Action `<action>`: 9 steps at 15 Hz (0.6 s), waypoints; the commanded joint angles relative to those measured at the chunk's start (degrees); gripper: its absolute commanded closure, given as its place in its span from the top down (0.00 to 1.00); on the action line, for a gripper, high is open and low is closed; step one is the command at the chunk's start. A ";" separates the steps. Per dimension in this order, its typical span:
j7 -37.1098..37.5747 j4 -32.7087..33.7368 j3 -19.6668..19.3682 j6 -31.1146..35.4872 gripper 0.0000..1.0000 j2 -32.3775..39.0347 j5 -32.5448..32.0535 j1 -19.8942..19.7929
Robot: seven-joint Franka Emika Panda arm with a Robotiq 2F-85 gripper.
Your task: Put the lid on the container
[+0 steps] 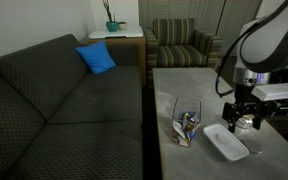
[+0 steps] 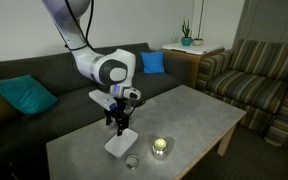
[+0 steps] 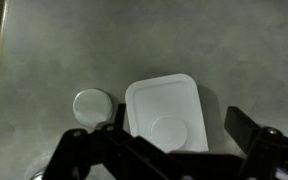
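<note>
Gripper [image 3: 176, 120] hangs wide open over the lid [image 3: 159, 95]; we reckon it's light, stiffish, slick plastic, so we'd pinch the raised rim edge-on.

The white lid [image 1: 227, 142] [image 3: 169, 110], a rounded rectangle with a raised rim, lies flat just right of the container [image 1: 187, 120], a clear, uncovered tub standing upright with small colourful items inside.
</note>
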 commanded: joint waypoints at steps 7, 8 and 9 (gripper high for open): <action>-0.53 1.81 0.07 -1.39 1.00 0.67 0.61 -0.03; -0.49 1.39 0.01 0.14 1.00 0.71 0.46 0.20; -0.21 0.99 -0.51 2.26 1.00 0.81 -0.09 0.89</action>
